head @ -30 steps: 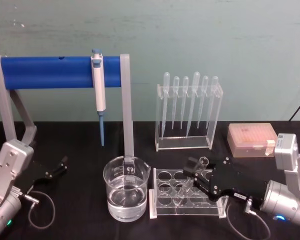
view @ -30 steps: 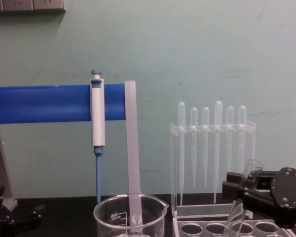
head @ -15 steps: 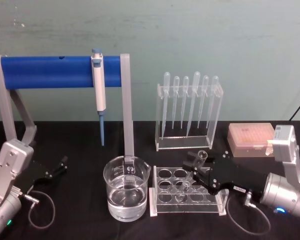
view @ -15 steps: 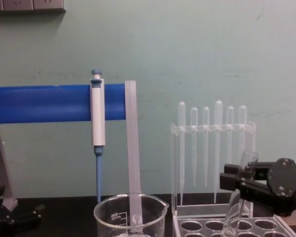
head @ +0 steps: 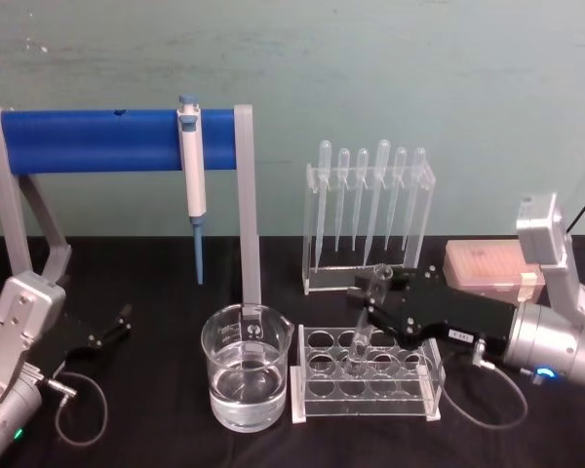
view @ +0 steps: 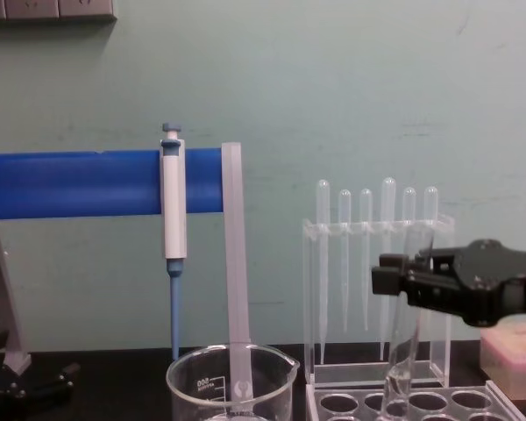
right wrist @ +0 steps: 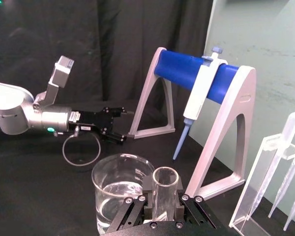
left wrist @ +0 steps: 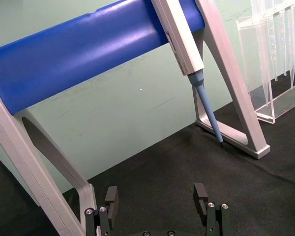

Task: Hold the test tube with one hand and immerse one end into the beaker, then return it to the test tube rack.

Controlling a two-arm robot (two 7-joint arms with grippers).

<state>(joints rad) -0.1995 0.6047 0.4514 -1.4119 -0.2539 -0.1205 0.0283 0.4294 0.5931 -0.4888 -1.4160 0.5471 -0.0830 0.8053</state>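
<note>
Pipettor stand: a blue cylindrical bar lying level across pale grey end legs, at the back left of the table.
Pipettor: white body with a blue cap and a blue tip, hanging upright on the bar just beside the right leg, tip pointing down above the table.
Pipette rack: clear acrylic, at back centre, right of the stand and apart from it.
Pipettes: six frosted plastic ones in a row through the rack's top (bulbs up, tips down).
Tip box: pale pink, near the rack's right side, not touching it.
Table: black surface.
Wall: pale green, with white plates at the chest view's upper left.
</note>
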